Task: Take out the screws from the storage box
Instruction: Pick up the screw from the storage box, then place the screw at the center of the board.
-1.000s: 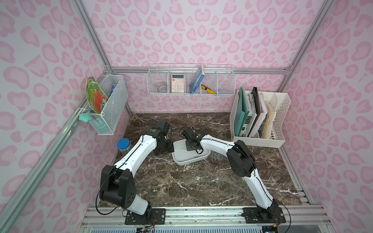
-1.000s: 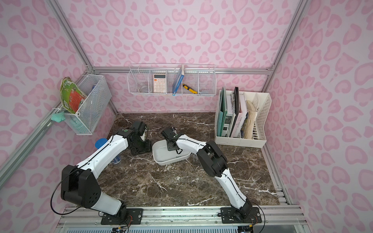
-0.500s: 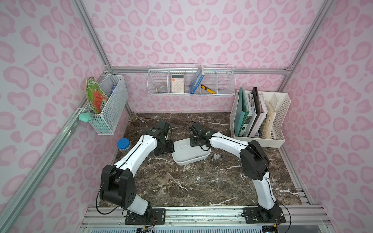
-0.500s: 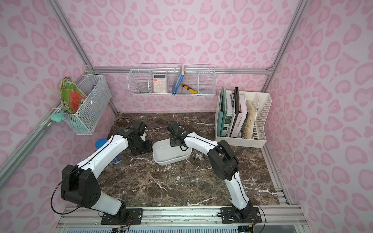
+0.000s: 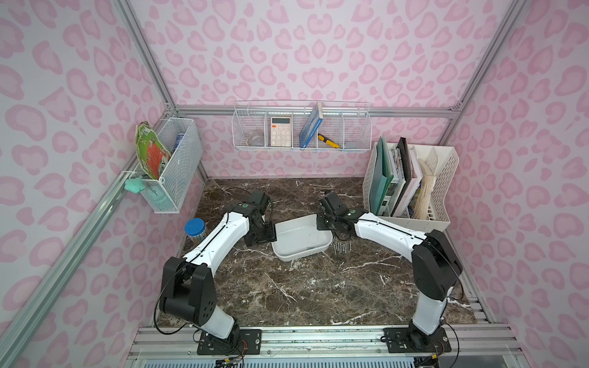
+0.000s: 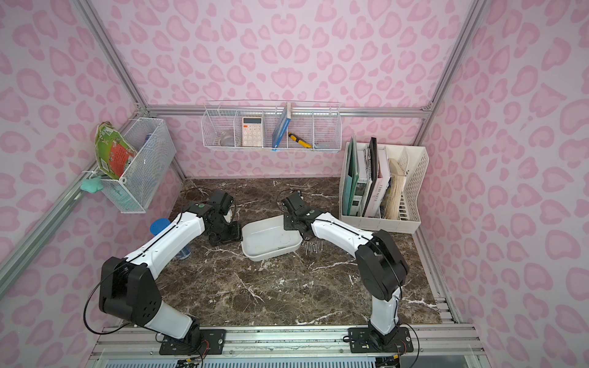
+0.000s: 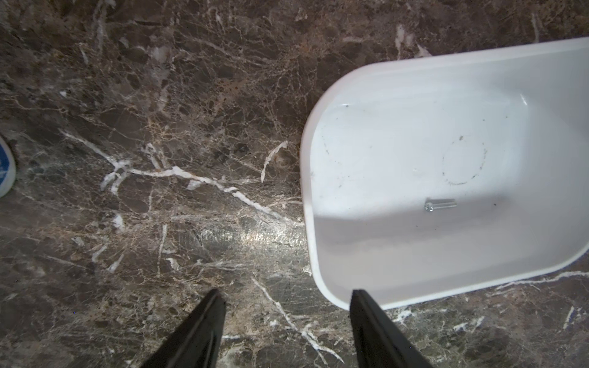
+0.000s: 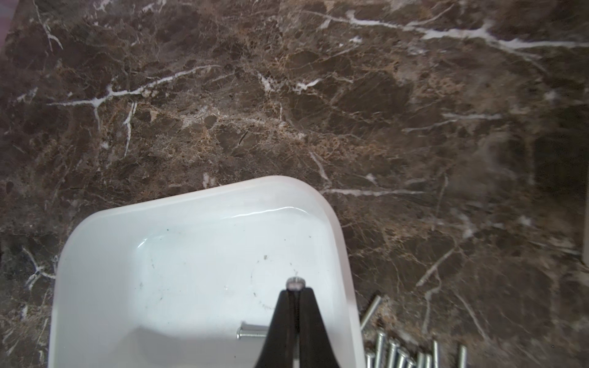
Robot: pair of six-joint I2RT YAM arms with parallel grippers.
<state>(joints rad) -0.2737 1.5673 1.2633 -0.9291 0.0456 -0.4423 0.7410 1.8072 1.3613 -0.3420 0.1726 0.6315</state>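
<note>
1 white storage box sits about the middle of the marble table, a gripper at either side.
In both top views the left gripper is just beside the box's left wall and the right gripper is over its far right corner, while a row of loose screws lies on the table just beside the right wall. In the left wrist view the left gripper's jaws stand well apart and hold nothing, 1 finger overlapping the box's corner rim, contact unclear; 1 lying screw rests flat on the box floor. In the right wrist view the right gripper's jaws are pressed together on a held screw, its head poking past the tips above the box floor; the lying screw is just beside them, and the loose screws lie outside the wall.
</note>
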